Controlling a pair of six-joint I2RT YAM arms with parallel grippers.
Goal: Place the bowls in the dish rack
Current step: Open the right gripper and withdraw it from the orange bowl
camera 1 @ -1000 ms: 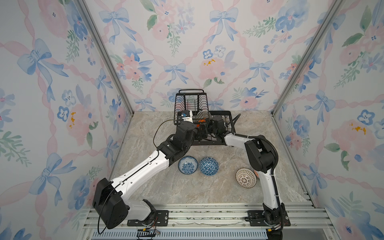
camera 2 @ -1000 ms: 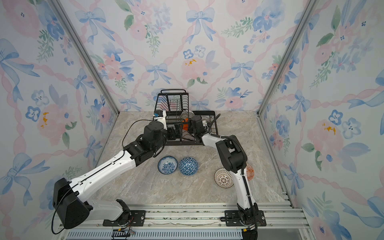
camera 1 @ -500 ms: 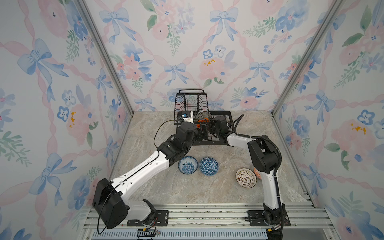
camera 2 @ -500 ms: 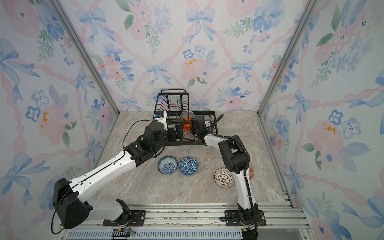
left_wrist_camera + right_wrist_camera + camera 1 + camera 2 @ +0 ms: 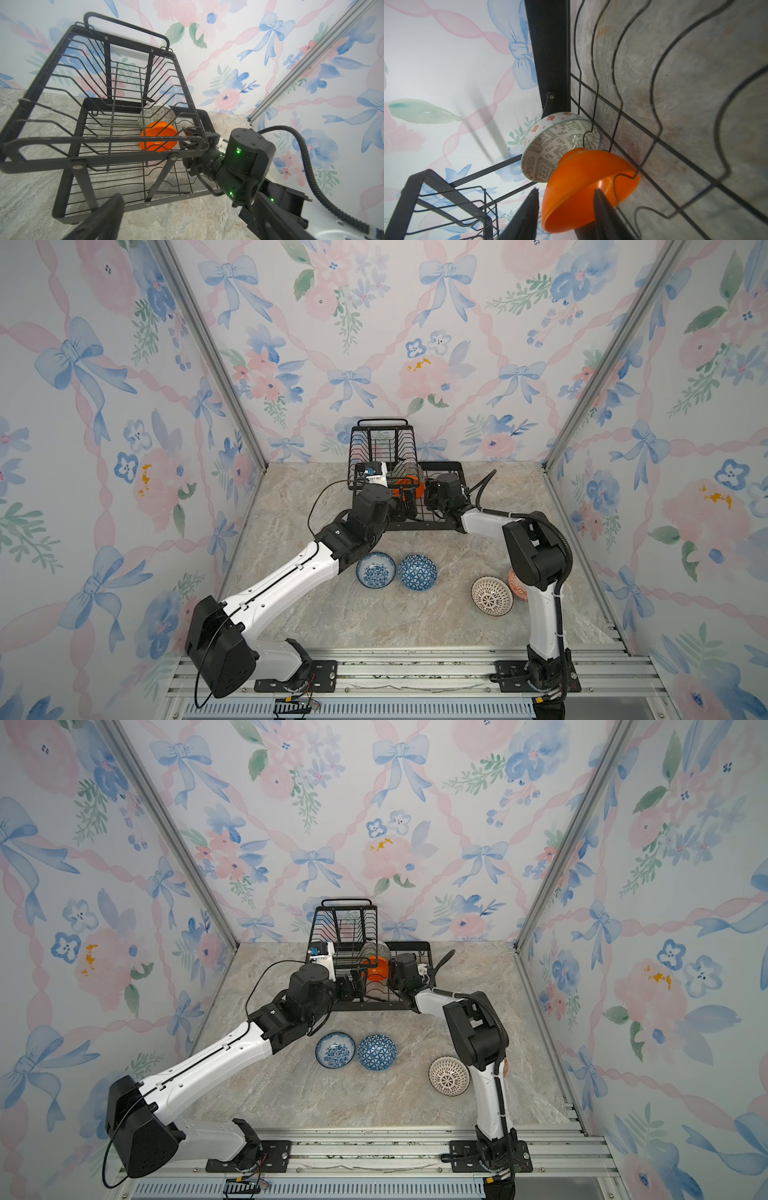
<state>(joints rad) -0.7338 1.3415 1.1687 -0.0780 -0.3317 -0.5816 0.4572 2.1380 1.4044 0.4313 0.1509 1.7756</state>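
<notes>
The black wire dish rack (image 5: 454, 467) (image 5: 345, 912) (image 5: 104, 143) stands at the back of the table. Two bowls rest on edge in its lower tray: a pale green geometric one (image 5: 156, 116) (image 5: 548, 151) and a plain orange one (image 5: 409, 485) (image 5: 376, 968) (image 5: 159, 138) (image 5: 581, 174) leaning on it. My right gripper (image 5: 428, 490) (image 5: 566, 190) is open and backing away from the orange bowl, its fingers clear to the right of it. My left gripper (image 5: 407, 502) (image 5: 187, 224) hangs open and empty at the rack's front edge.
Several bowls sit on the marble table in front of the rack: blue-floral (image 5: 376, 570), blue triangle-patterned (image 5: 417, 572), white with dark lattice (image 5: 491, 596), and orange-red patterned (image 5: 516, 585), half hidden behind my right arm's upright link (image 5: 540, 564). Wallpapered walls close in on three sides.
The right gripper's jaws have spread a little wider and drawn back to the right, away from the orange bowl. The bowl stays in the rack. The left arm has not visibly moved.
</notes>
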